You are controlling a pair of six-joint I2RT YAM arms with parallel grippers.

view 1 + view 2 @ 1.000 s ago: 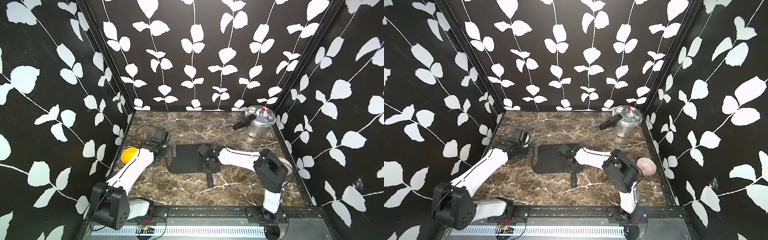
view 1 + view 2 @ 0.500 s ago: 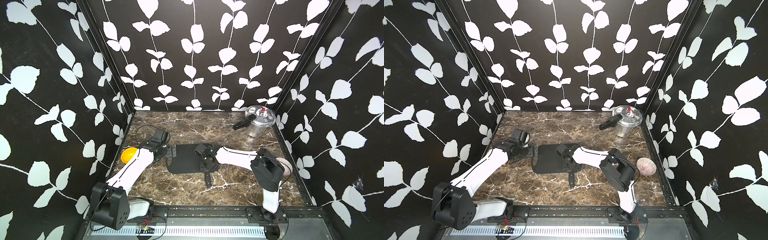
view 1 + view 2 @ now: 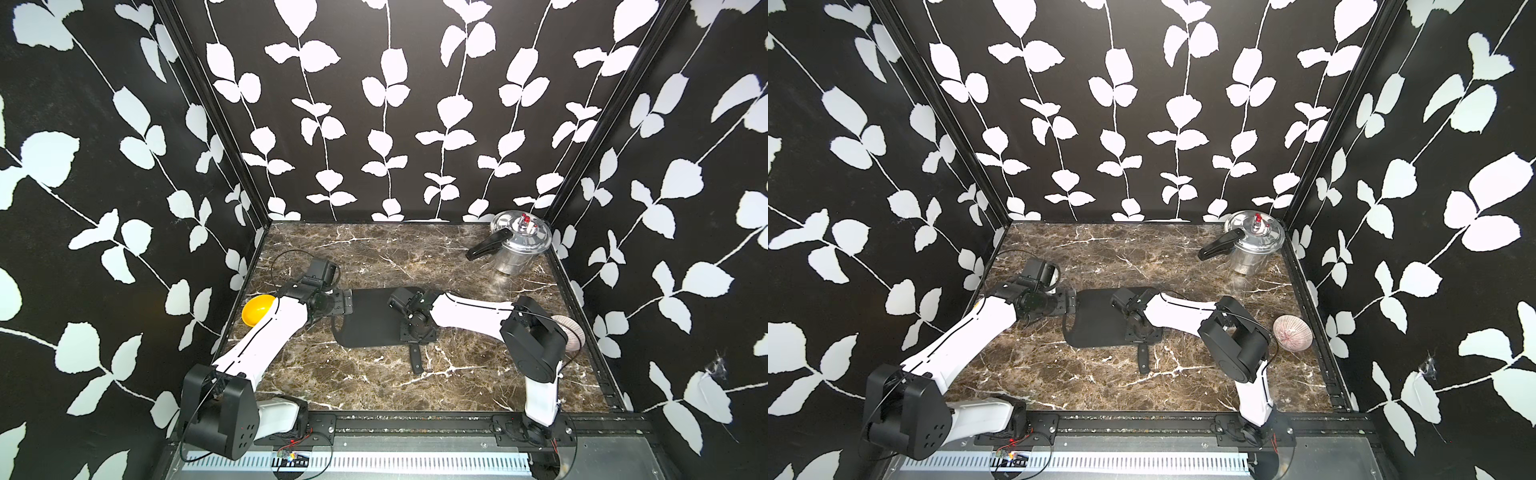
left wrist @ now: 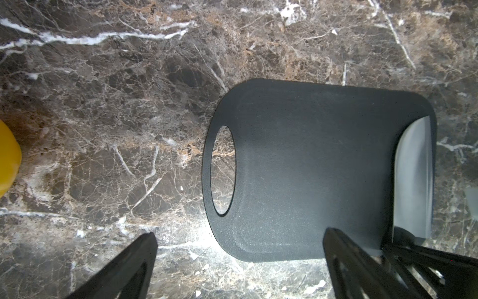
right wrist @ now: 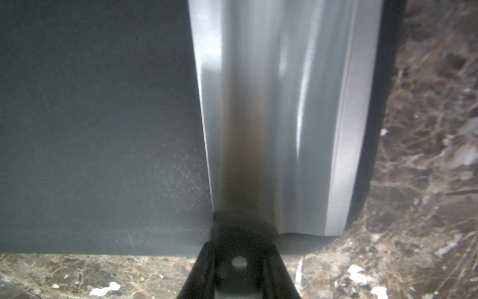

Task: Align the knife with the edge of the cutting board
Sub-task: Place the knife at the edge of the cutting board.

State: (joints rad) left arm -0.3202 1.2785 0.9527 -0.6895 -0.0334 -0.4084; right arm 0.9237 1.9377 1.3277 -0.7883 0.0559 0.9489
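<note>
The knife [image 5: 279,116] lies flat on the cutting board [image 4: 310,168], its blade close along the end opposite the oval cut-out and its black handle jutting past the near edge over the marble tabletop [image 3: 374,257]; the right gripper [image 5: 239,259] is clamped on that handle, and the left gripper [image 4: 239,240] is spread open by the cut-out end

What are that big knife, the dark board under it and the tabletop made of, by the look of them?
Knife: the blade looks like brushed steel, silver-grey with streaky reflections. Its handle is black with a pale rivet, likely plastic or resin.
Cutting board: matte black, finely grained, probably plastic.
Tabletop: glossy brown marble look with white veins. Real stone or printed laminate, I cannot tell.
</note>
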